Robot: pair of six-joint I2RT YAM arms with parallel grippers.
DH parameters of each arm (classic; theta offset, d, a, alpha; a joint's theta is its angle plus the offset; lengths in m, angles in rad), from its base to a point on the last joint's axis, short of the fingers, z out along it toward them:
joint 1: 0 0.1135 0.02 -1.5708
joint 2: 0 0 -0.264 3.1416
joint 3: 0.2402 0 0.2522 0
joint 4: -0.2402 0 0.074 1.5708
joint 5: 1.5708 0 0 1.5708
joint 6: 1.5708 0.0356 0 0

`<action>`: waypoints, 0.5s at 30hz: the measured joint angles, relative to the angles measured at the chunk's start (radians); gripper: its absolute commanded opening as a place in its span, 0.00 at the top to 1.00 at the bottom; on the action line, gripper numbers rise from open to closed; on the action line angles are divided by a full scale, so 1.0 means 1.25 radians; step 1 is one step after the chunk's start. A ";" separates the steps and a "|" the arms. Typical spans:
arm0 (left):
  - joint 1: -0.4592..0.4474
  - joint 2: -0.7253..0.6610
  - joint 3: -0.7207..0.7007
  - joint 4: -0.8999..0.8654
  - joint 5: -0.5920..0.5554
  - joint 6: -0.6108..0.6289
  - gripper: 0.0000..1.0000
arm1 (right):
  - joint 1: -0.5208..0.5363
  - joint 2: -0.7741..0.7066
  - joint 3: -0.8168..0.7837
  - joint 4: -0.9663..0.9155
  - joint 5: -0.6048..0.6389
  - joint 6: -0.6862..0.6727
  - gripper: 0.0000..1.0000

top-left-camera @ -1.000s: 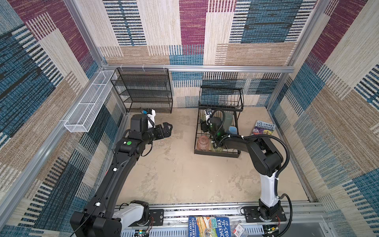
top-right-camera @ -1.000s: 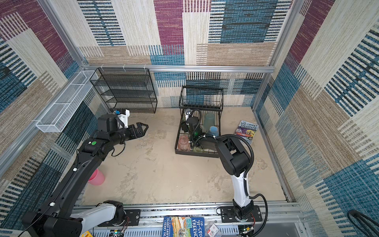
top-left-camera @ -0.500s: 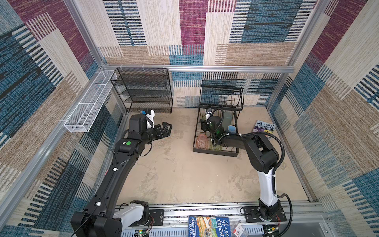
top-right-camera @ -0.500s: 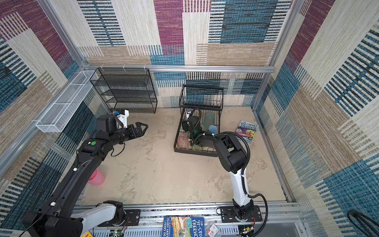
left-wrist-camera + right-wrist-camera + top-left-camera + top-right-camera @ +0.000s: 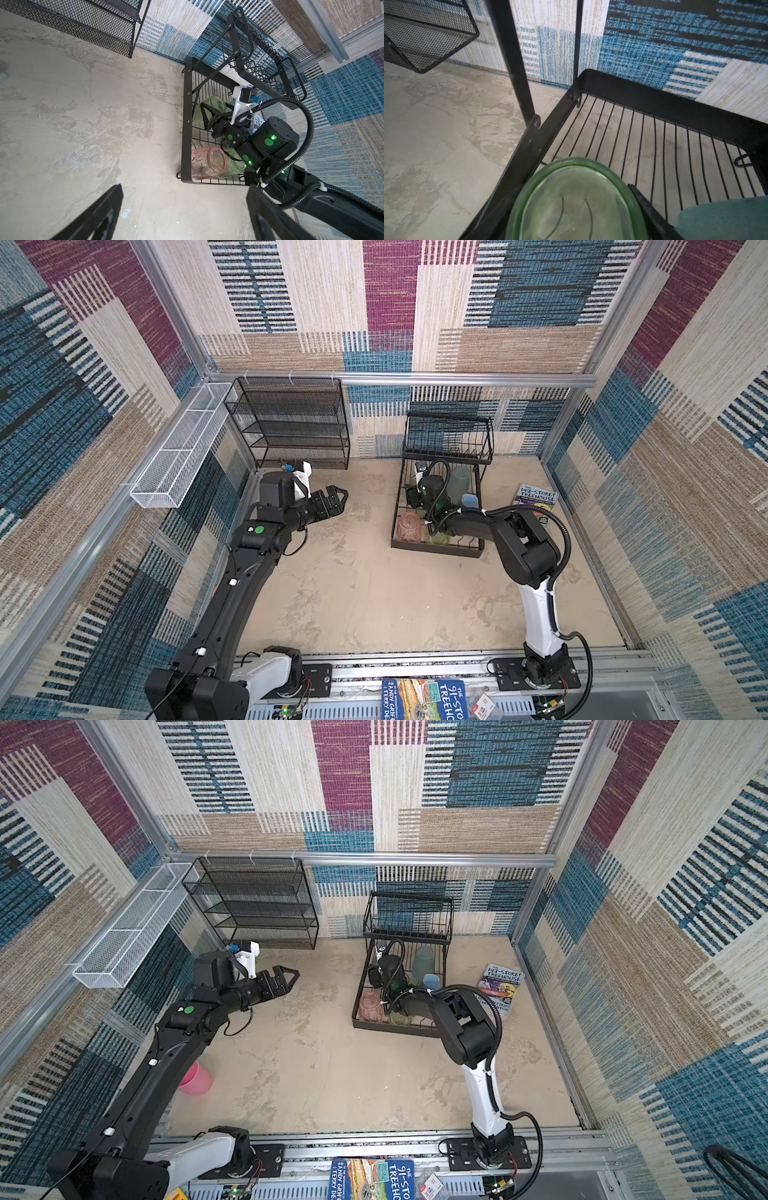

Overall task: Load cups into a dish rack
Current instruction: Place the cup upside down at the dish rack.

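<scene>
Directions as in both top views, 12 o'clock at the back wall.

**Hazards**

1. Tipping on release. Right pincer [image 5: 215,113] closed on a green cup [image 5: 571,199], deep in the lower tray of the dish rack [image 5: 436,549] at 10 o'clock, under the upper basket and just beside a corner post. Likely cause: release without firm seating on the wires.
2. Snagging on withdrawal. Likely cause: wrist and cable loop passing close under the basket frame. Possible result: a dragged rack or nudged neighbouring cups.
3. Toppling. Peach cup [image 5: 199,164] and second green cup [image 5: 230,166] standing upside down, touching, at 7 o'clock of the tray, directly below the right forearm. Likely cause: any bump from above.
4. Missed cup. Pink cup [image 5: 195,1079] on the floor at 8 o'clock, well apart from the rack, shown in a top view only, close to the left arm. Left pincer [image 5: 338,499] wide open and empty, hovering above bare floor at 10 o'clock.

**Appearance**

- Green cup: translucent, with a thick rounded edge. Shows tray wires through the wall. Presents one round end to the wrist camera; mouth or base, cannot tell.
- Teal cup [image 5: 459,483]: taller, translucent, standing at 1 o'clock of the tray.
- Blue mug [image 5: 469,501]: small, just beside the teal cup.
- Rack: black wire, two tiers, at 1 o'clock on the floor.
</scene>
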 measured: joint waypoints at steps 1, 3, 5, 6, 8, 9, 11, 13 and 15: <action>0.001 0.000 0.000 0.002 0.002 0.000 0.04 | 0.000 0.001 0.000 0.000 0.000 0.002 0.37; 0.004 0.000 -0.001 0.004 0.003 -0.003 0.04 | 0.000 0.001 0.000 0.000 0.000 0.002 0.33; 0.007 0.000 -0.002 0.005 0.003 -0.003 0.04 | 0.000 0.001 0.000 0.000 0.000 0.005 0.30; 0.009 0.000 -0.003 0.006 0.004 -0.003 0.04 | 0.000 0.001 0.000 0.000 0.000 0.005 0.28; 0.010 0.000 -0.005 0.005 0.005 -0.006 0.04 | 0.000 0.001 0.000 0.000 0.000 0.005 0.26; 0.011 0.000 -0.005 0.005 0.006 -0.006 0.04 | 0.000 0.001 0.000 0.000 0.000 0.005 0.25; 0.014 -0.001 -0.006 0.006 0.009 -0.009 0.04 | 0.000 0.001 0.000 0.000 0.000 0.005 0.22; 0.017 -0.001 -0.006 0.006 0.011 -0.010 0.03 | 0.000 0.001 0.000 -0.002 0.000 0.005 0.19; 0.020 -0.001 -0.007 0.006 0.018 -0.013 0.03 | 0.000 -0.001 0.000 -0.005 0.000 0.005 0.16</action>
